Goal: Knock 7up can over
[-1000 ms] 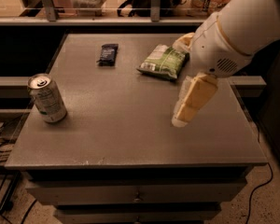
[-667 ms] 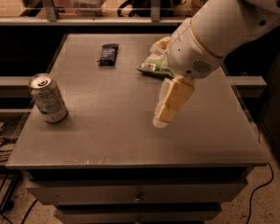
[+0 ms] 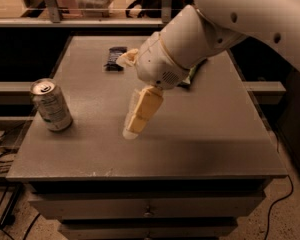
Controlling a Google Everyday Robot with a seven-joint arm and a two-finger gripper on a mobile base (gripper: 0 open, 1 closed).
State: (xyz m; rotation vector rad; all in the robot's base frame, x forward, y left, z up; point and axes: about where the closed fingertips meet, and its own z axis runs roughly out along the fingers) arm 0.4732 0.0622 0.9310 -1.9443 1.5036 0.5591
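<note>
The 7up can [image 3: 51,104] stands upright near the left edge of the grey table [image 3: 210,134], silver top with pull tab, pale body with green print. My gripper [image 3: 135,124] hangs from the white arm over the table's middle, pointing down and to the left, its tip well above the surface. It is to the right of the can, about a can's height away, not touching it. It holds nothing that I can see.
A dark flat packet [image 3: 114,57] lies at the back of the table. The green-white snack bag [image 3: 194,73] is mostly hidden behind my arm at the back right. Drawers run below the front edge. Cables lie on the floor at left and right.
My arm and gripper have swung left across the table, from the right side toward the can. The can has not moved.
</note>
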